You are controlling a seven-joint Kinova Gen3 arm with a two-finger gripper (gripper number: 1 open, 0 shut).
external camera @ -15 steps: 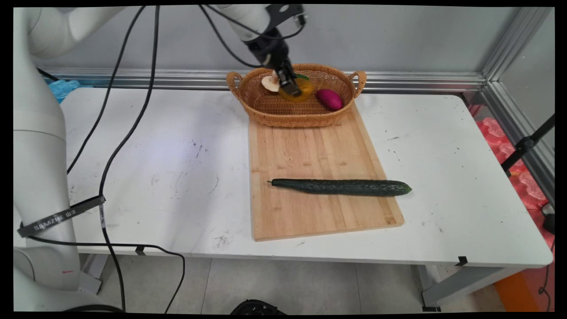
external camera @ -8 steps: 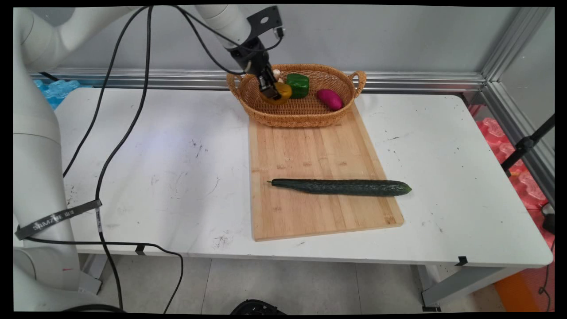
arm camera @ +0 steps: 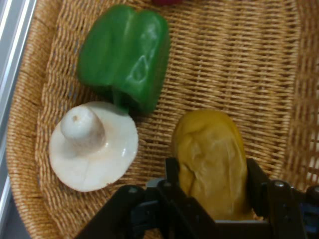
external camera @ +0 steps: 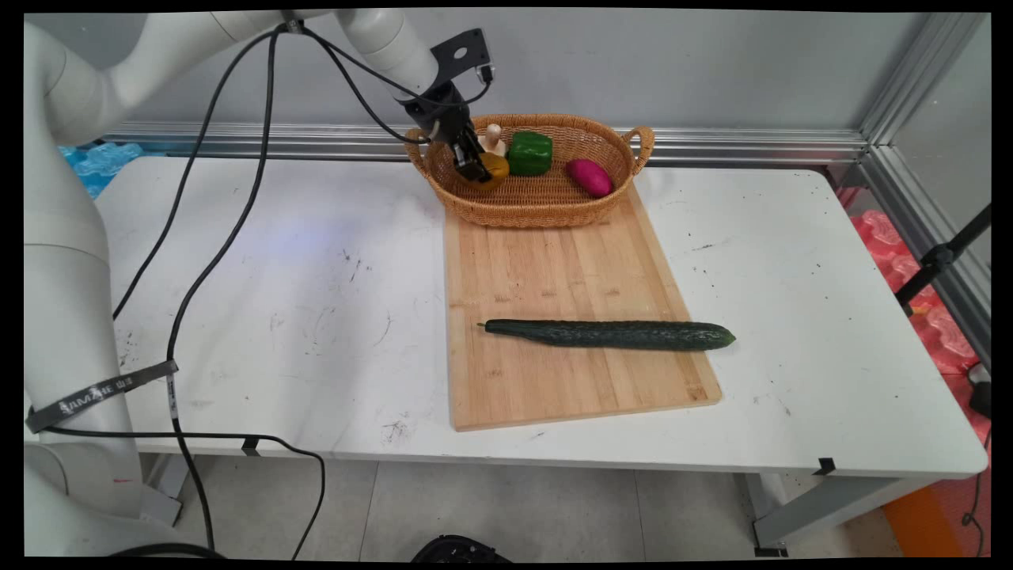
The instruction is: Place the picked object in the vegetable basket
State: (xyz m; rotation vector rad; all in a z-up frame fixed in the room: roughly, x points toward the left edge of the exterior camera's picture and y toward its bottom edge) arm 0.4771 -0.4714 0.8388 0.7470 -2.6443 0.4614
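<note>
Wrinkled yellow pepper point(arm camera: 212, 162) in hand point(arm camera: 213, 186), over woven basket point(arm camera: 234, 64).

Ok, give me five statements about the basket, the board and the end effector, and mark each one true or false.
1. The end effector is shut on the yellow pepper. True.
2. The green pepper lies on the cutting board. False: it lies in the wicker basket.
3. The cucumber lies across the cutting board, its right end past the board's edge. True.
4. The mushroom lies cap up in the basket. False: its stem points up.
5. The purple vegetable lies at the basket's left end. False: it lies toward the right end.
</note>
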